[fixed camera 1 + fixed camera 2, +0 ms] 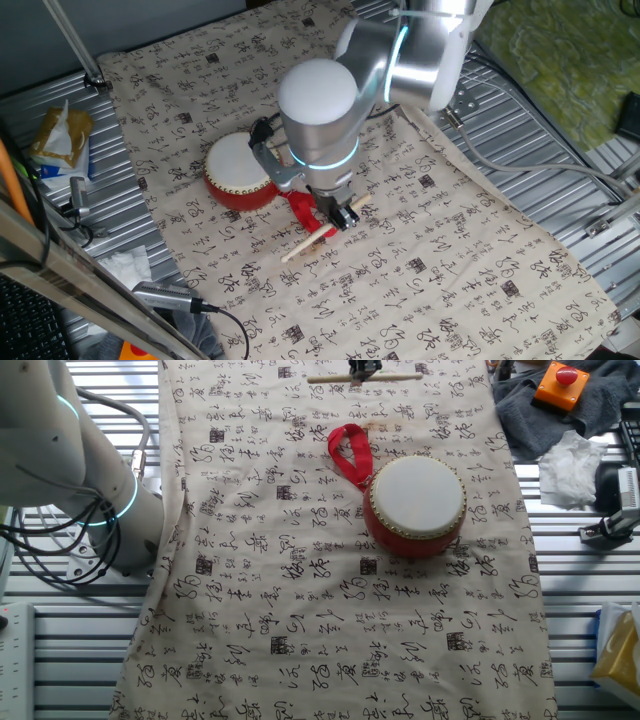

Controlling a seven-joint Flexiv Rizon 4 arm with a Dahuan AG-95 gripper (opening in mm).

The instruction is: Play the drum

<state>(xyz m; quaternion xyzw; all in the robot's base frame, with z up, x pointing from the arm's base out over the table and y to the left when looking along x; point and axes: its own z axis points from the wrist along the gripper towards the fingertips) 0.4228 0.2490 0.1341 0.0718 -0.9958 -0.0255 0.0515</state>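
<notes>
The drum (238, 170) has a red barrel body and a flat white head, and stands upright on the printed cloth; it also shows in the other fixed view (415, 505). Its red ribbon loop (303, 208) lies on the cloth toward the gripper and shows in the other fixed view too (350, 452). A thin pale wooden stick (310, 244) is held above the cloth to the right of the drum, near the top edge of the other fixed view (335, 378). My gripper (343, 213) holds the stick near its middle (363, 370), clear of the cloth. The finger gap is filled by the stick.
A cloth with black characters (420, 260) covers the metal table. A tissue pack (60, 140) and cables lie at the left edge. A grey rag with an orange box and red button (558, 385) and white tissue (575, 465) sit beside the cloth.
</notes>
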